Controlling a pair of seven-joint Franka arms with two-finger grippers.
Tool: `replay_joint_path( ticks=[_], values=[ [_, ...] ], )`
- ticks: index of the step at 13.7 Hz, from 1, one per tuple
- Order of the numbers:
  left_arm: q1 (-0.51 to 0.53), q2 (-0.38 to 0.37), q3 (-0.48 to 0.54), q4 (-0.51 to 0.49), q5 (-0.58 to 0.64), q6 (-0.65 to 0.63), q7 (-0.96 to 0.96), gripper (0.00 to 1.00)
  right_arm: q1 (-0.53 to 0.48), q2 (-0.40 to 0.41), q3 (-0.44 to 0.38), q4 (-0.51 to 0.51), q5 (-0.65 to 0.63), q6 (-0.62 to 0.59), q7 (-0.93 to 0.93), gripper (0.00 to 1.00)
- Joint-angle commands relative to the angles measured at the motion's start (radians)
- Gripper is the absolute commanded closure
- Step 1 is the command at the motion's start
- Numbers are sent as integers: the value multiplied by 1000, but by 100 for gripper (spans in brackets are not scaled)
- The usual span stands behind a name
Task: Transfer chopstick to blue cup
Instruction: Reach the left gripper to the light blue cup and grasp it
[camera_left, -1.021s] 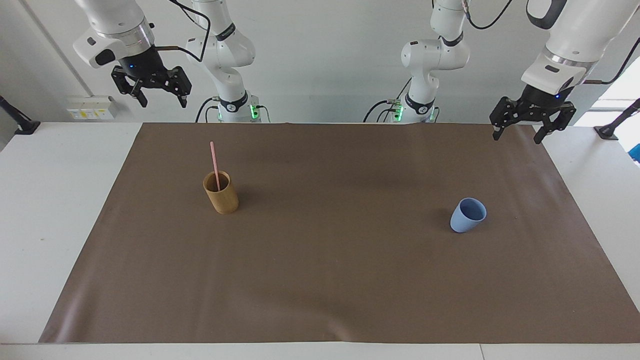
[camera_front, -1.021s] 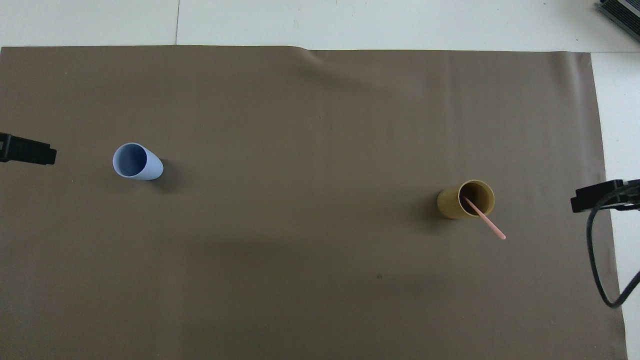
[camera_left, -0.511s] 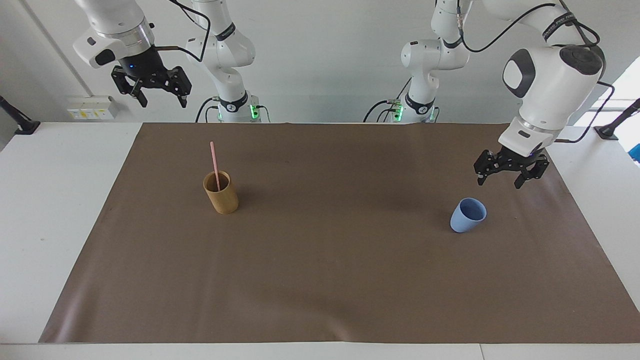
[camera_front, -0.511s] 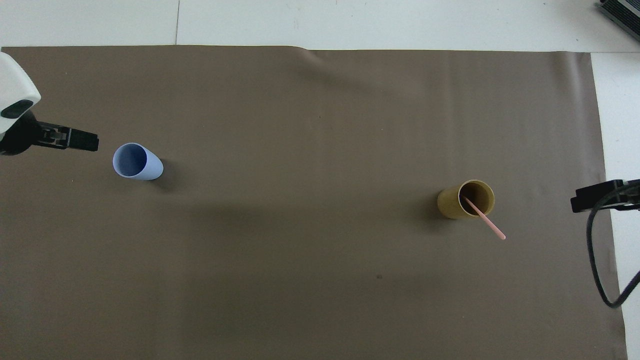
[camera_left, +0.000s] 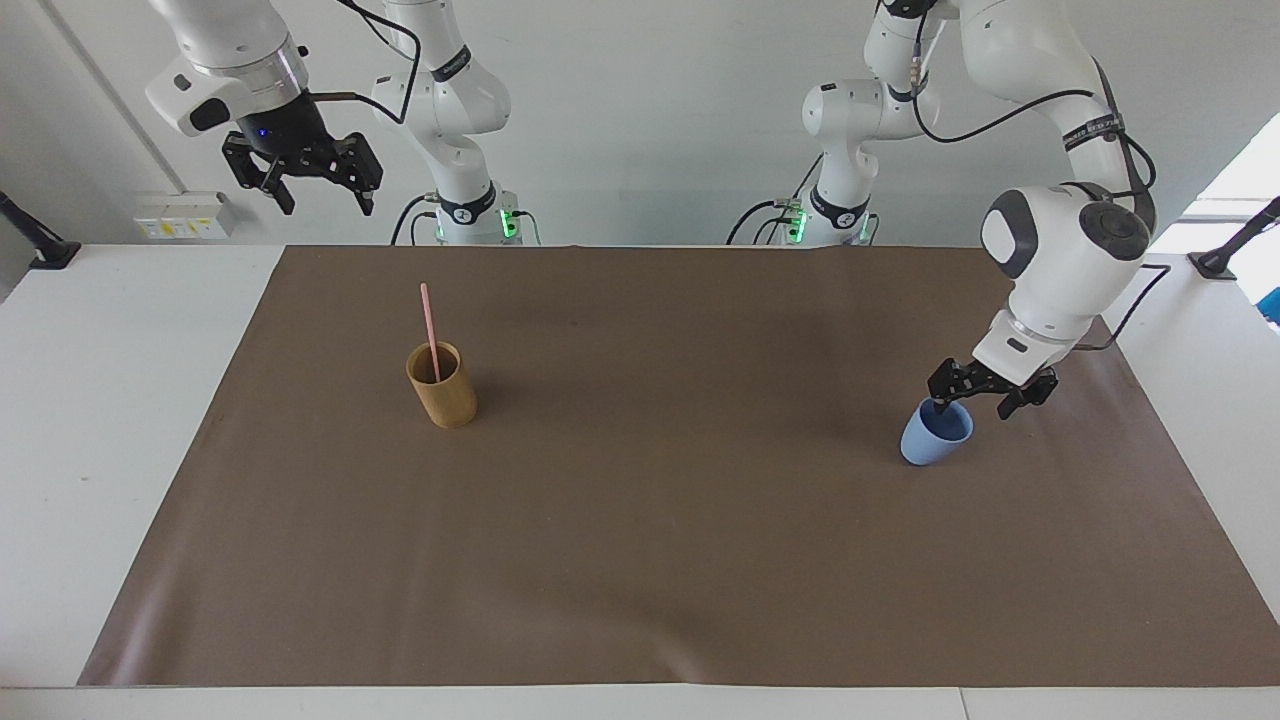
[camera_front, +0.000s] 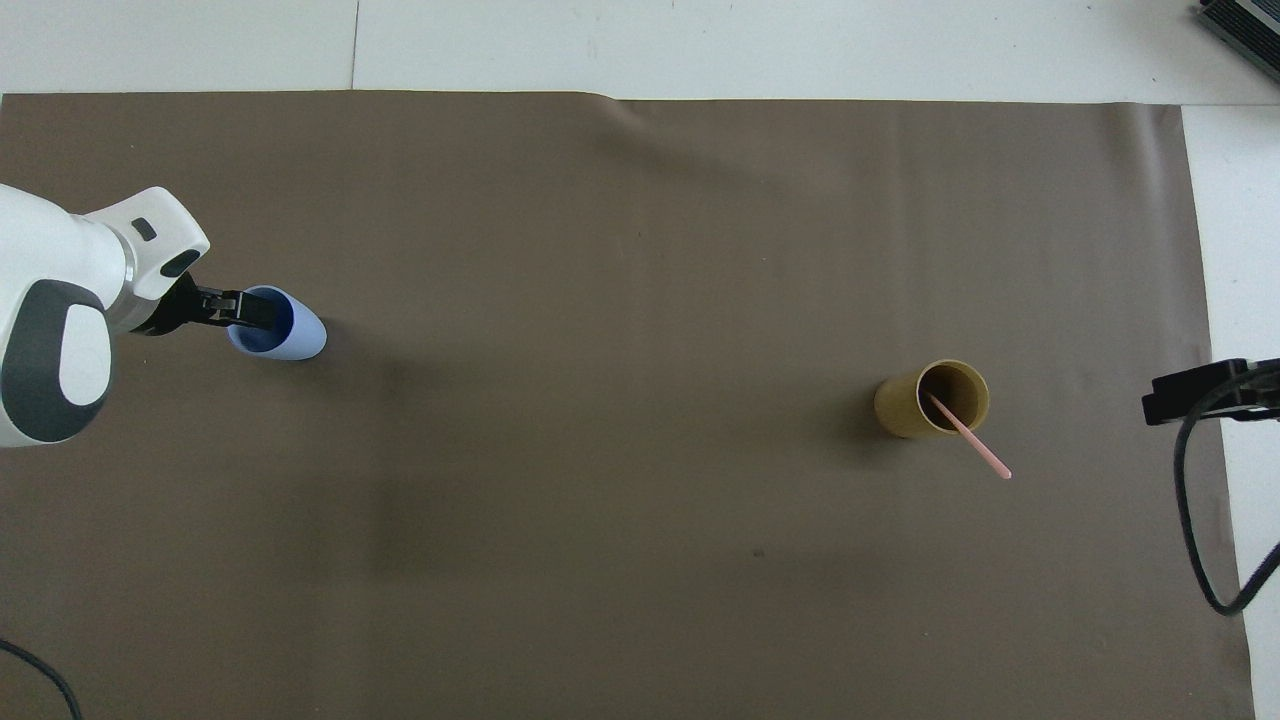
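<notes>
The right gripper (camera_left: 311, 190) waits high over the right edge of the brown mat (camera_left: 640, 560), fingers apart and empty. Nearer the robots than the blue cup (camera_left: 933, 436) stands the tan cup (camera_left: 441, 385), toward the right arm's end, with the chopstick (camera_left: 429, 325) leaning upright in it. The left gripper (camera_left: 978, 396), fingers apart, sits at the blue cup's rim (one finger seems to dip inside, though that is hard to read). It should straddle the wall squarely and close gently, so the cup does not tip.
</notes>
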Motion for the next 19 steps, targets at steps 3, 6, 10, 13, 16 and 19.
replay_joint_path(
  ticks=[3, 6, 10, 13, 16, 19],
  values=[
    [10, 31, -4, -33, -90, 67, 6, 7, -10, -25, -1, -27, 9, -13, -16, 0],
    [11, 50, -4, -33, -96, 106, 6, 35, -10, -25, -1, -27, 9, -9, -14, 0],
    [37, 48, -4, -29, -96, 94, 8, 100, -10, -25, -1, -27, 9, -12, -14, 0],
    [33, 41, -4, -23, -96, 78, 0, 100, -10, -25, -2, -27, 9, -10, -14, 0],
    [-11, -22, -4, -20, -96, -26, -38, 100, -10, -25, -1, -27, 9, -12, -14, 0],
    [-125, -28, -2, -22, -95, -12, -215, 100, -10, -25, -2, -27, 9, -12, -14, 0]
  ],
)
